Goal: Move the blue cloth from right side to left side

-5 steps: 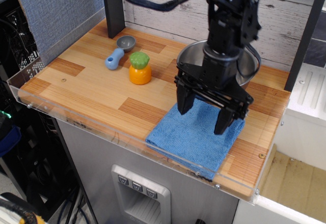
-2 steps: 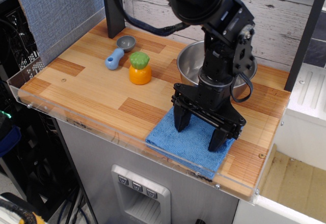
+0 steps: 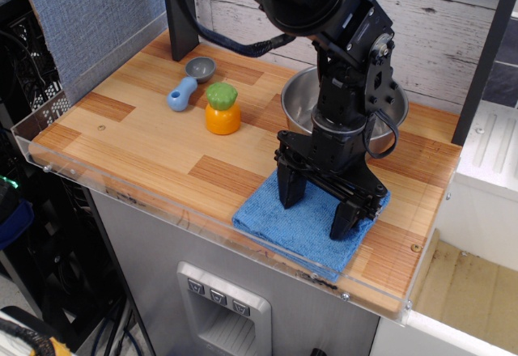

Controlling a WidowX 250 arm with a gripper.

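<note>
Blue cloth (image 3: 303, 222) lies right of centre, the gripper (image 3: 316, 213) pressing down, jaws wide.

On the surface (image 3: 146, 141): one blue cloth (image 3: 303, 225) near right, one steel bowl (image 3: 301, 105) far right, one blue-handled scoop (image 3: 188, 82) far left, and one orange-and-green toy (image 3: 222, 108) beside it.

We are seeing a bright blue cloth (image 3: 305, 224) lying on a striped tabletop (image 3: 146, 141) of light and darker brown wood. A black gripper (image 3: 316, 211) is showing against it, beside a silver bowl (image 3: 301, 101), an orange toy with green top (image 3: 222, 108), and a grey scoop with light blue handle (image 3: 190, 81).
</note>
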